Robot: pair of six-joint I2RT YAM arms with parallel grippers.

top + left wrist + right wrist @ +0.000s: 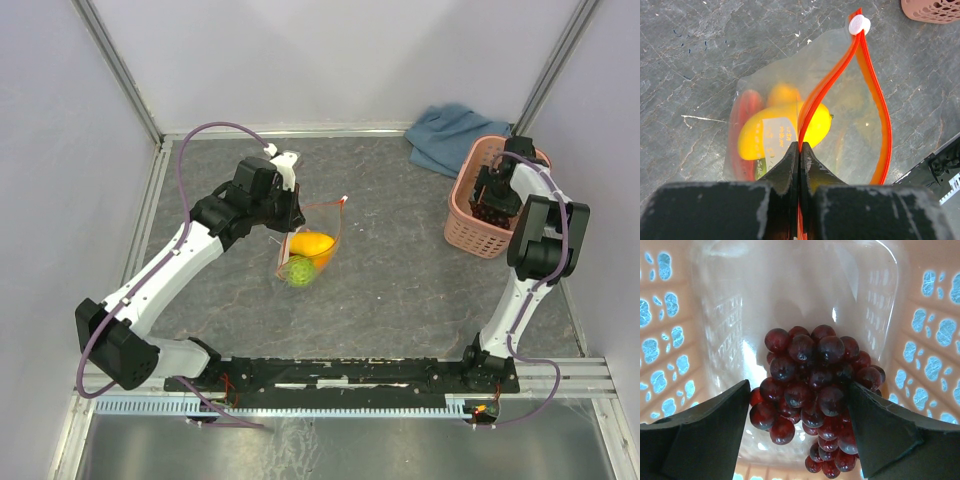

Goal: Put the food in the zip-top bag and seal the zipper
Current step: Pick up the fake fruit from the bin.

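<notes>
Toward the right edge of the overhead view, the right gripper (492, 205) hangs inside the pink basket (462, 228). Its fingers are spread either side of the grapes (812, 385), not yet clasping them, and the bunch's long axis runs down the frame between them. Well apart at centre frame, the left gripper (800, 146) is clenched on the zipper (880, 115), holding the zip-top bag (775, 75) agape on the desk (400, 290). The yellow fruit (752, 137), orange fruit (782, 92) and watermelon wedge (742, 115) are already inside.

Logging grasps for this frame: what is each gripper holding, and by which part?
Left gripper pinches the zipper of the zip-top bag. Right gripper straddles the grapes in the basket; a grip cannot be told.
</notes>
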